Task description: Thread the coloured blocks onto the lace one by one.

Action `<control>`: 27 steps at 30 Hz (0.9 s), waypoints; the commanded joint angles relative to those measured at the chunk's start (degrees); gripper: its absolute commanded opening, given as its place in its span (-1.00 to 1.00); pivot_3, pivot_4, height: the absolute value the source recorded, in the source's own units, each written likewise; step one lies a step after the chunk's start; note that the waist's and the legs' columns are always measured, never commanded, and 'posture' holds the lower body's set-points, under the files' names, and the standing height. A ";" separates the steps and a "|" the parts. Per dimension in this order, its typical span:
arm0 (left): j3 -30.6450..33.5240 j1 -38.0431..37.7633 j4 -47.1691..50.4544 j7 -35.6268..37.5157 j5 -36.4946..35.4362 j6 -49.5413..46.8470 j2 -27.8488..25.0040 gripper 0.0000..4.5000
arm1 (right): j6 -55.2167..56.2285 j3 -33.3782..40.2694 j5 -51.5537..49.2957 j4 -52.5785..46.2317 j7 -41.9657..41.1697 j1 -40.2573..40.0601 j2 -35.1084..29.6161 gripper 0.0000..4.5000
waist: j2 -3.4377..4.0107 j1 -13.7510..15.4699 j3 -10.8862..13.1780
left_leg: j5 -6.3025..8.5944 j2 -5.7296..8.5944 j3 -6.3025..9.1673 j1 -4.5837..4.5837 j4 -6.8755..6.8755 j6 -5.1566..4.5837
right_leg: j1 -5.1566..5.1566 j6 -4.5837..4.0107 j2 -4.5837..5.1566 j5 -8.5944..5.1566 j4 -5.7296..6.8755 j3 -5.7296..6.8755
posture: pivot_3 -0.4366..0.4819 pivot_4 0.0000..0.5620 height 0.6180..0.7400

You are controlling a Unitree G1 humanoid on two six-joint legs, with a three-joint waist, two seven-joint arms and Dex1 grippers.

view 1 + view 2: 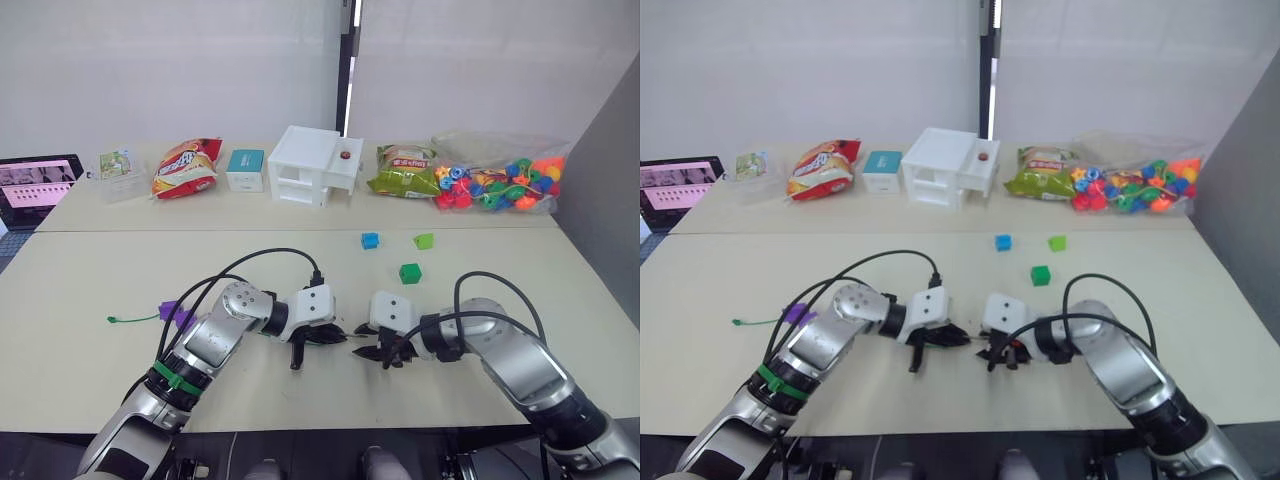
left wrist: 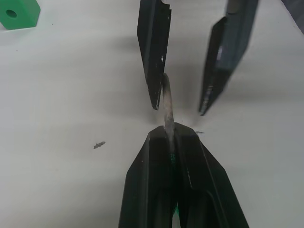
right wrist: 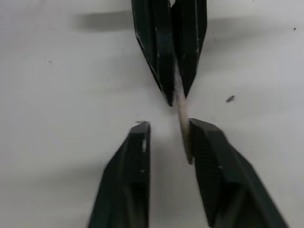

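Here the left end effector (image 2: pixel 172 142) pinches the lace (image 2: pixel 166 102) tip between the right end effector's (image 3: pixel 166 130) spread fingers.

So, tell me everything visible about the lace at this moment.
The lace is a thin green cord lying on the table left of the left arm, with a purple block on it. Its stiff pale tip sticks out from the shut left gripper and pokes between the open fingers of the right gripper, close against one of them.
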State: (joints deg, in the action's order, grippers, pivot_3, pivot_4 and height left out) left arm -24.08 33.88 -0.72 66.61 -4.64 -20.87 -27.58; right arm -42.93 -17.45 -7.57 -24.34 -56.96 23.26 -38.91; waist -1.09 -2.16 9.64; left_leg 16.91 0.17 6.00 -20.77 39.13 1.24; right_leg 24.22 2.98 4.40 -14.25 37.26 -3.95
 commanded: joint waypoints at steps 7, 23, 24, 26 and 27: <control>0.99 0.00 2.47 1.16 -0.97 -0.23 -1.39 -1.00 | -10.45 21.74 -7.31 -10.53 13.96 -11.33 4.79 0.98 | 0.00 0.76 0.00 | 0.00 0.01 0.01 -0.01 0.00 0.00 | -0.01 0.01 -0.01 0.01 -0.03 0.00 | -0.05 -0.47 1.00; 1.36 -0.27 2.76 0.79 -0.97 -0.70 -0.97 -1.00 | 3.75 30.26 -0.52 24.93 39.57 6.94 14.10 0.98 | 0.06 -0.40 -0.03 | -0.04 0.00 -0.08 0.08 -0.09 0.07 | -0.01 -0.01 -0.02 0.02 0.02 -0.09 | -0.05 -0.47 1.00; 1.36 -0.38 2.84 0.71 -0.96 -0.72 -0.97 -1.00 | 5.04 29.89 -0.29 29.26 39.89 9.40 14.11 0.98 | 0.07 -0.50 -0.03 | -0.03 -0.01 -0.07 0.10 -0.11 0.05 | -0.01 -0.01 -0.02 0.02 0.04 -0.09 | -0.05 -0.47 1.00; 1.38 -0.59 2.99 0.46 -0.96 -0.87 -0.91 -1.00 | 8.53 28.79 0.61 38.12 39.98 14.13 14.08 0.98 | 0.07 -0.61 -0.03 | -0.03 0.00 -0.09 0.09 -0.14 0.05 | 0.01 -0.01 -0.01 0.03 0.01 -0.10 | -0.05 -0.47 1.00; 1.38 -0.65 3.05 0.37 -0.96 -0.94 -0.89 -1.00 | 9.89 28.31 0.79 41.28 39.64 15.73 14.09 0.98 | 0.07 -0.66 -0.03 | -0.03 0.00 -0.09 0.08 -0.14 0.05 | 0.01 -0.01 0.00 0.03 0.00 -0.10 | -0.05 -0.47 1.00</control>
State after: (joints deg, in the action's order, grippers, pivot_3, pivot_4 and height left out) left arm -23.61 33.22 0.53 67.31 -4.72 -21.62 -28.55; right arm -36.61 11.22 -7.38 13.75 -17.29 37.00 -24.76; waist -1.02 -2.82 9.61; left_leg 16.87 0.19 5.88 -20.70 38.98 1.30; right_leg 24.24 2.97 4.42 -14.22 37.23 -4.07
